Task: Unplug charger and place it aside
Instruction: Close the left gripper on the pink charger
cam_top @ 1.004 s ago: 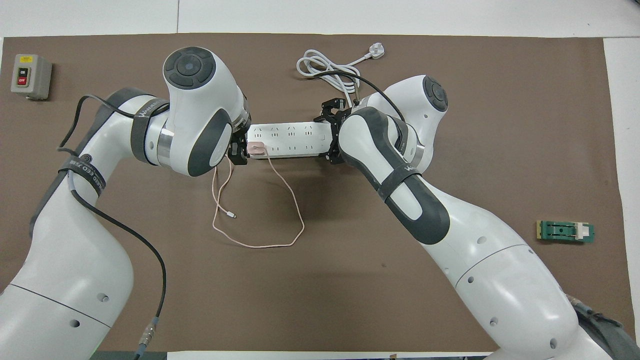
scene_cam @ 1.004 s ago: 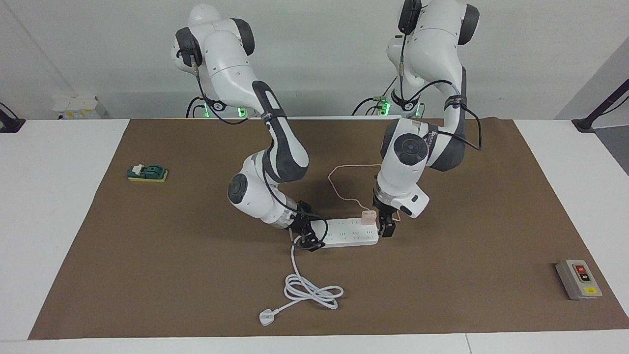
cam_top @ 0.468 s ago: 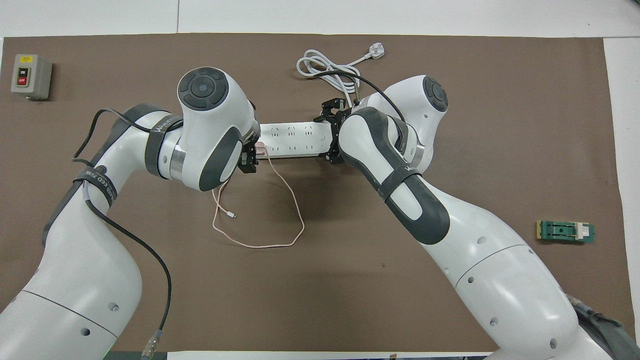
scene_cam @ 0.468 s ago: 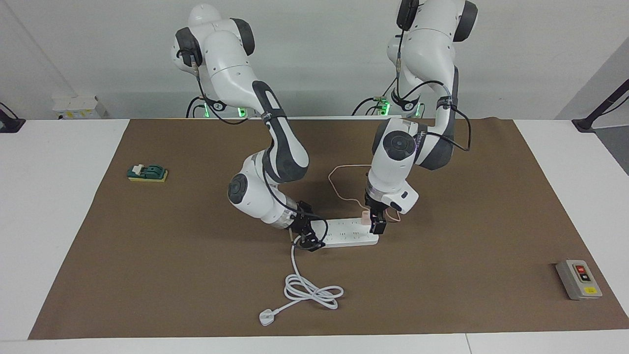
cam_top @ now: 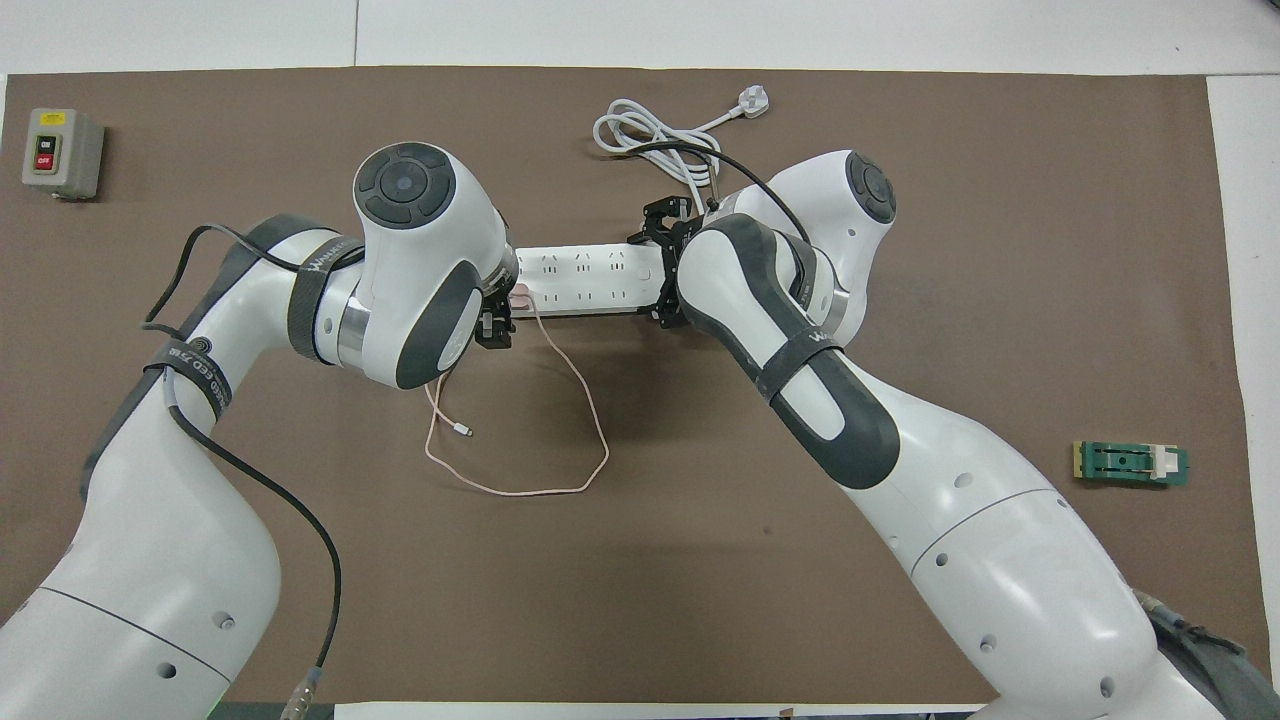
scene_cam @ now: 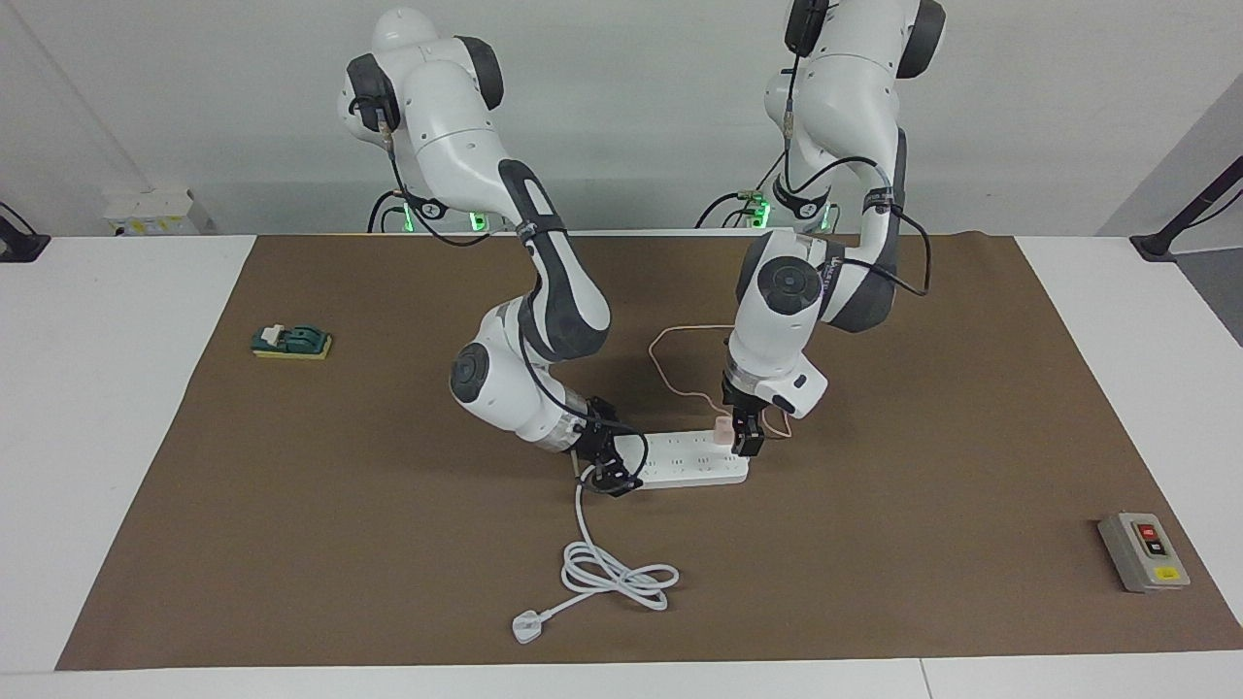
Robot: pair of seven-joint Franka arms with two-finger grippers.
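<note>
Charger point(scene_cam: 722, 430): sat plugged into the power strip point(scene_cam: 691, 460) at the left arm's end, pink cable point(cam_top: 590, 420) trailing toward the robots.
Left gripper point(scene_cam: 744, 437): down at the charger; grip state could not be told.
Right gripper point(scene_cam: 610, 464): at the strip's cord end, apparently bracing it; closure unclear.
Advice: grip the cube squarely, pull straight up, hold the strip down.

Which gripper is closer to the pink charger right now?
Left. The left gripper is right at the charger, which is plugged into the power strip at the left arm's end. The right gripper is at the strip's cord end.
</note>
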